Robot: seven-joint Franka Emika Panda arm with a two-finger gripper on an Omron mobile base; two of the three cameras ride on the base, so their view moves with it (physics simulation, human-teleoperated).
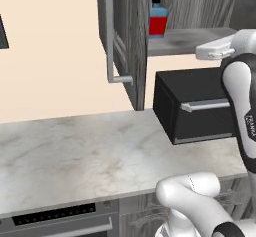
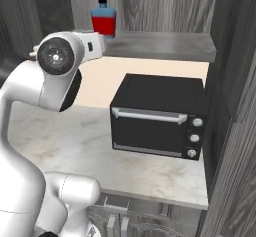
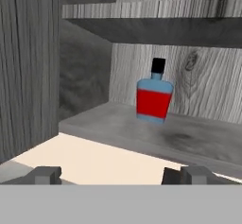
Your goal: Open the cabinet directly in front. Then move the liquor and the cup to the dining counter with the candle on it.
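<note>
Dark finger tips of the end effector (image 3: 120,175) stand wide apart at the near edge of the hand view, with nothing between them; the end effector holds nothing and sits well short of the shelf. Pale grey marble forms the table (image 1: 75,151), which carries a black microwave box (image 2: 160,121) with a silver bar handle and three round knobs on its right side. Above the microwave box is the dark grey wood-grain wall cabinet (image 1: 125,46), its left door swung open, the long silver bar handle (image 1: 110,41) facing outward. On the cabinet's lower shelf (image 3: 142,135) stands the squarish liquor bottle (image 3: 154,93), upright, blue top, red lower label, black neck and cap, close to the wood-grain back panel. A second shelf (image 3: 156,29) runs above the bottle.
</note>
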